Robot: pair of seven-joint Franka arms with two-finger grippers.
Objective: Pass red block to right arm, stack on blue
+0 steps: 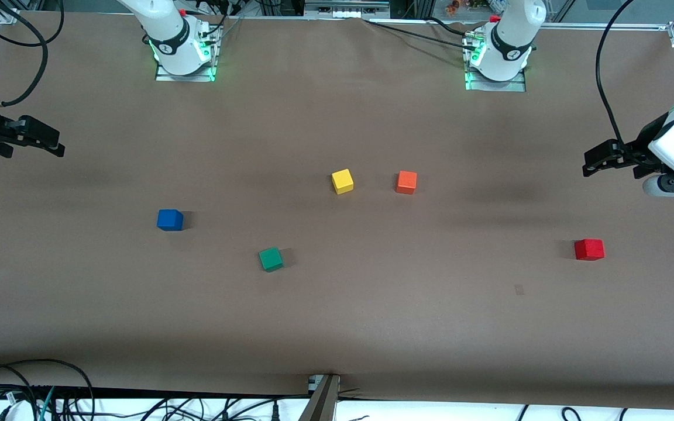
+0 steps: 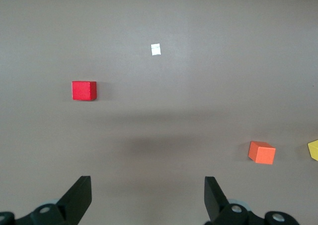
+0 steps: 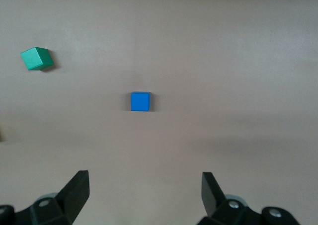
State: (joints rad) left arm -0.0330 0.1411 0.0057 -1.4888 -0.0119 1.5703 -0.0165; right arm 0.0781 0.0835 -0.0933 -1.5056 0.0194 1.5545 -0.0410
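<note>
The red block (image 1: 589, 249) sits on the brown table toward the left arm's end; it also shows in the left wrist view (image 2: 84, 91). The blue block (image 1: 169, 220) sits toward the right arm's end and shows in the right wrist view (image 3: 140, 101). My left gripper (image 1: 590, 165) hangs open and empty in the air at the left arm's end of the table, apart from the red block; its jaws (image 2: 148, 195) stand wide apart. My right gripper (image 1: 56, 146) hangs open and empty at the right arm's end, apart from the blue block, its jaws (image 3: 145, 192) wide apart.
A green cube (image 1: 270, 259) lies nearer the front camera than the blue block. A yellow cube (image 1: 342, 181) and an orange cube (image 1: 406, 182) lie side by side mid-table. A small pale tag (image 2: 156, 49) lies on the table near the red block. Cables run along the table's front edge.
</note>
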